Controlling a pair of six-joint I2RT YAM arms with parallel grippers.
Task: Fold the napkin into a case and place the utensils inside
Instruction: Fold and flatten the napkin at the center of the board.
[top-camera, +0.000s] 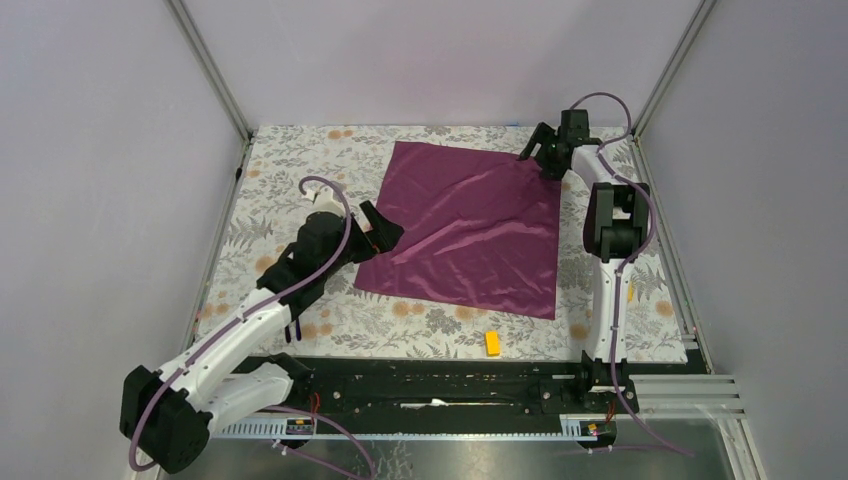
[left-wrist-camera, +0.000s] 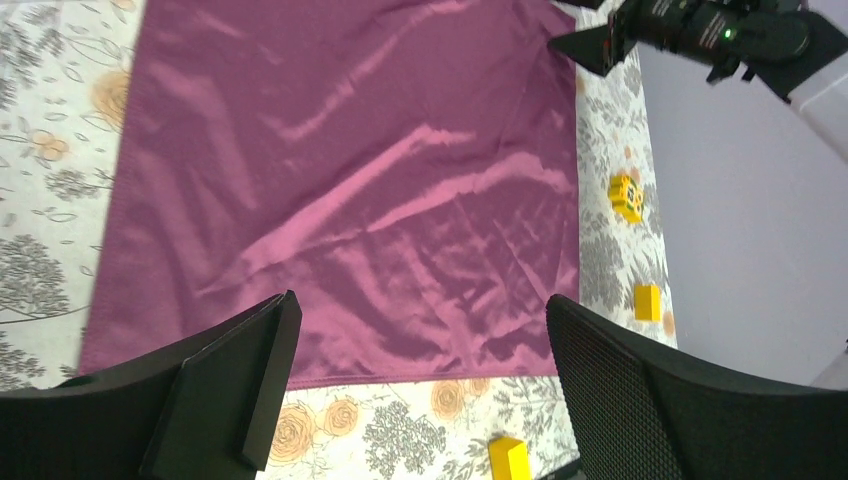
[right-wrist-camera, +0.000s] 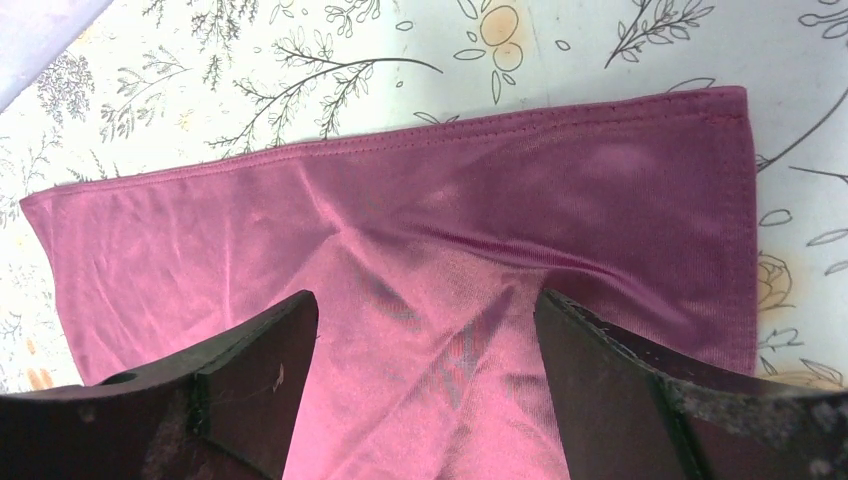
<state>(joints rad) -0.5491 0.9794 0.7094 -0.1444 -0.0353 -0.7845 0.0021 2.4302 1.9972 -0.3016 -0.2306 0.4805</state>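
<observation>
Two end effectors stand at opposite sides of one cloth, neither gripping anything. The left end effector (top-camera: 385, 232) has its jaws spread wide. Directly ahead of it and below lies the napkin (top-camera: 470, 230), well below the fingertips, which are clear of the cloth. The right end effector (top-camera: 541, 152) also has its jaws spread and is poised over the napkin's far right corner. Plum cloth fills the gap beneath it, and a soft crease runs up between the two fingers (right-wrist-camera: 260, 350). Outward from both, the napkin lies unfolded as a full square with shallow wrinkles on the flower-printed bench (top-camera: 300, 160). Beyond the napkin's near edge, to the right of the left end effector and closer to the arm bases, sits a yellow block (top-camera: 492, 343). Two more yellow blocks (left-wrist-camera: 648, 302) lie off the napkin's right edge, near the right arm.
</observation>
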